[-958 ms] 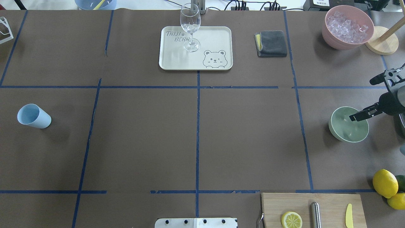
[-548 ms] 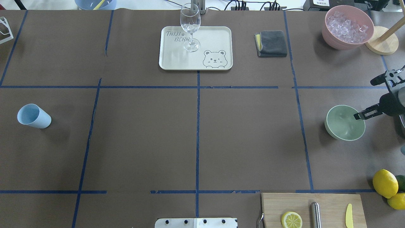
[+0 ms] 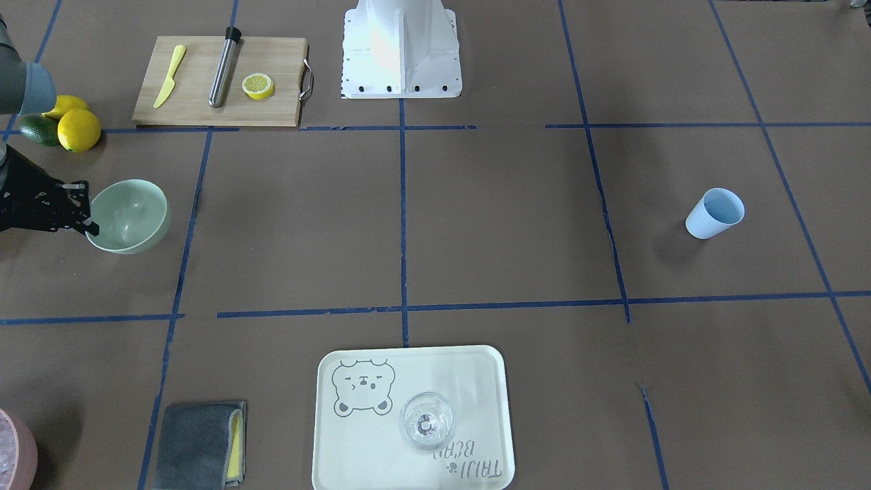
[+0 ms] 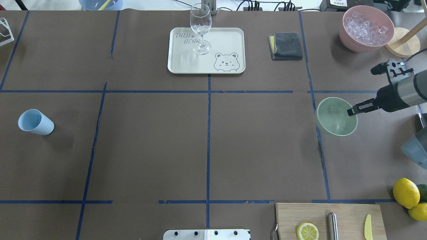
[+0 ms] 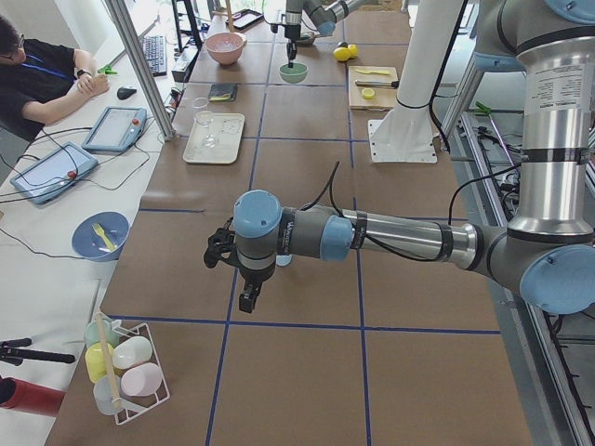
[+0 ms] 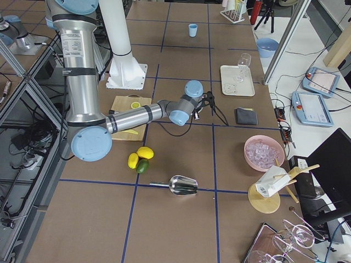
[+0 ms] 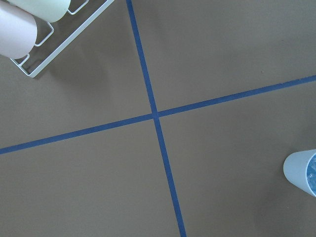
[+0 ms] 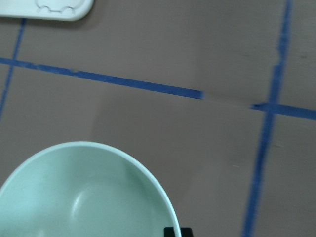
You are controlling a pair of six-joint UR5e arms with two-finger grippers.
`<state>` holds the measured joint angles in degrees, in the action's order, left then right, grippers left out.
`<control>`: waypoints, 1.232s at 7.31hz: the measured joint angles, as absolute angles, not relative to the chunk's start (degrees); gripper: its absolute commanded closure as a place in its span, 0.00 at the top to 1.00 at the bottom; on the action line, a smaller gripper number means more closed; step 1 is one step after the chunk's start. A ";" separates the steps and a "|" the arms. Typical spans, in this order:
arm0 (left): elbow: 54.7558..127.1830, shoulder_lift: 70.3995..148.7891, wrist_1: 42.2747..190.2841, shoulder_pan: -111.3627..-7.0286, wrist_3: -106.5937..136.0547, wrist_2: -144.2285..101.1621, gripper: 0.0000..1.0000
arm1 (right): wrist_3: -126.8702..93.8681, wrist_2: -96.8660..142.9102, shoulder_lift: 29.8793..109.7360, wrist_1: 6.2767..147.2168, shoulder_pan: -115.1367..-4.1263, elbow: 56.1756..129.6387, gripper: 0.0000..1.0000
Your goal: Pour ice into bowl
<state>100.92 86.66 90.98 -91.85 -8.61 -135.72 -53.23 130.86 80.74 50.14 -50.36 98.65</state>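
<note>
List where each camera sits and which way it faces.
Front-facing: across the table, facing the robot base.
Overhead: behind the robot; right arm enters right.
Exterior left: table end; left arm near.
Exterior right: opposite end; right arm near.
Left wrist: down at blue cup.
Right wrist: down into bowl.
Overhead and front-facing share the bowl.

Open tabletop [image 4: 160,143] between blue cup [image 4: 35,122] and bowl [image 4: 336,116] — tray [image 4: 227,40] with glass [image 4: 200,28] beyond

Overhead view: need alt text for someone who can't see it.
The right gripper has its jaws on the rim of an empty green bowl at the table's right side. A blue cup stands far left, a wine glass on a tray at the far edge, a pink bowl of clear cubes in the far right corner.
</note>
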 measured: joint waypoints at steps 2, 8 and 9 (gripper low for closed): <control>101.00 86.66 91.03 -91.85 -8.61 -135.74 1.00 | -60.28 127.01 68.64 60.05 -44.80 98.80 0.00; 101.07 86.66 90.97 -91.85 -8.61 -135.79 1.00 | -75.25 103.50 34.33 77.26 -27.47 74.66 0.00; 101.07 86.65 90.95 -91.85 -8.61 -135.77 1.00 | -75.98 101.86 31.83 77.18 -26.04 71.14 0.19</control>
<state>101.07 86.65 90.95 -91.85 -8.61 -135.77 -75.98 101.86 31.83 77.18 -26.04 71.14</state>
